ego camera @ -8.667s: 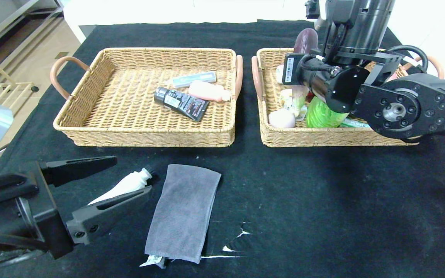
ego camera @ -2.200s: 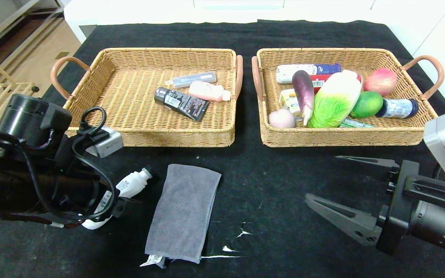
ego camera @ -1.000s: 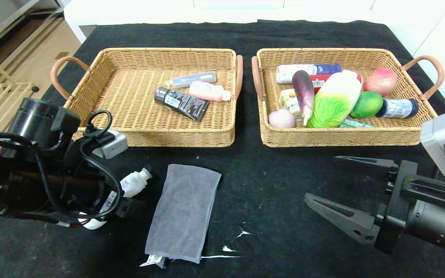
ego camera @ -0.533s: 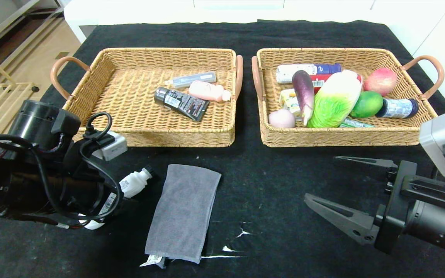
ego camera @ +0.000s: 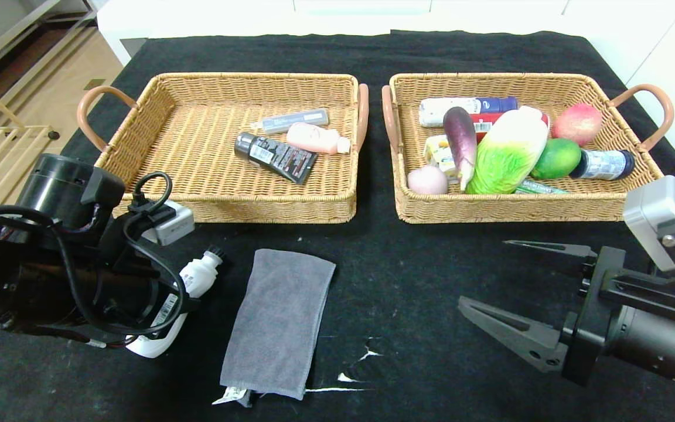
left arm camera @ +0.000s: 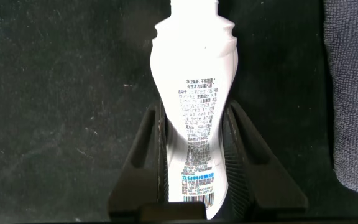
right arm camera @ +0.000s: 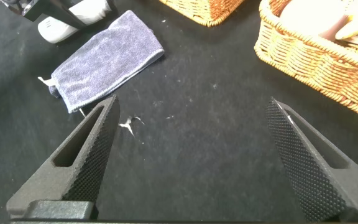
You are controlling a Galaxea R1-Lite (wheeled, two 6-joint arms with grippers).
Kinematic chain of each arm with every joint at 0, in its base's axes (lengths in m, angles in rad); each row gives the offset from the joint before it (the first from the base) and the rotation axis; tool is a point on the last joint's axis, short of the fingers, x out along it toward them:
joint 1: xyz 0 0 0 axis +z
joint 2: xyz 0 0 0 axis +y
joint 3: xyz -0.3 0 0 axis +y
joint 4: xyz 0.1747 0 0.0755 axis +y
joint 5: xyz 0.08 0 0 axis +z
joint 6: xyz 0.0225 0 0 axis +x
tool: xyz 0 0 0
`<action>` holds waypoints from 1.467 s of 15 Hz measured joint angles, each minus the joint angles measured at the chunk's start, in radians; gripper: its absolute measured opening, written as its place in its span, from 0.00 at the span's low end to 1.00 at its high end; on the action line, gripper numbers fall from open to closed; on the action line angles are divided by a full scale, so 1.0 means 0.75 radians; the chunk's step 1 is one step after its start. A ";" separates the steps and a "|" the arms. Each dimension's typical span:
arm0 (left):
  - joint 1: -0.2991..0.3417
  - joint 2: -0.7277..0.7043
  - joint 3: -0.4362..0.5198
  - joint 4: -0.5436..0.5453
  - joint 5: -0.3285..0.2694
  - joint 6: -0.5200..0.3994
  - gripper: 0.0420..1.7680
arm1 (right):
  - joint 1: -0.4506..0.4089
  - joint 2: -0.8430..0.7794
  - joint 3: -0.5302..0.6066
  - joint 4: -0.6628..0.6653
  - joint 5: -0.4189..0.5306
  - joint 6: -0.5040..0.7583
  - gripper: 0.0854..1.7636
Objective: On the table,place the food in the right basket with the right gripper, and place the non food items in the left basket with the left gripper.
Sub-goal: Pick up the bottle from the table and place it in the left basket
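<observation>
With the left gripper clamped on the white tube near the table's front-left edge, beside the gray towel, you're mid-pickup. Next, lift and carry it over the left basket. Your right gripper waits open at front-right.

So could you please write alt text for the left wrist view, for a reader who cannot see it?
The left gripper has its two black fingers pressed against both sides of a white tube lying on the black table. The edge of a grey towel lies beside it.
</observation>
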 joint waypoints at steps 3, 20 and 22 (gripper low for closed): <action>-0.001 0.001 0.000 0.000 -0.002 -0.001 0.31 | -0.001 0.005 0.000 -0.001 0.000 0.000 0.97; -0.106 -0.165 0.038 -0.020 0.043 -0.056 0.31 | -0.009 0.028 -0.001 -0.002 0.001 -0.002 0.97; -0.116 -0.198 0.014 -0.033 0.098 -0.089 0.31 | -0.009 0.027 -0.001 -0.002 0.000 -0.006 0.97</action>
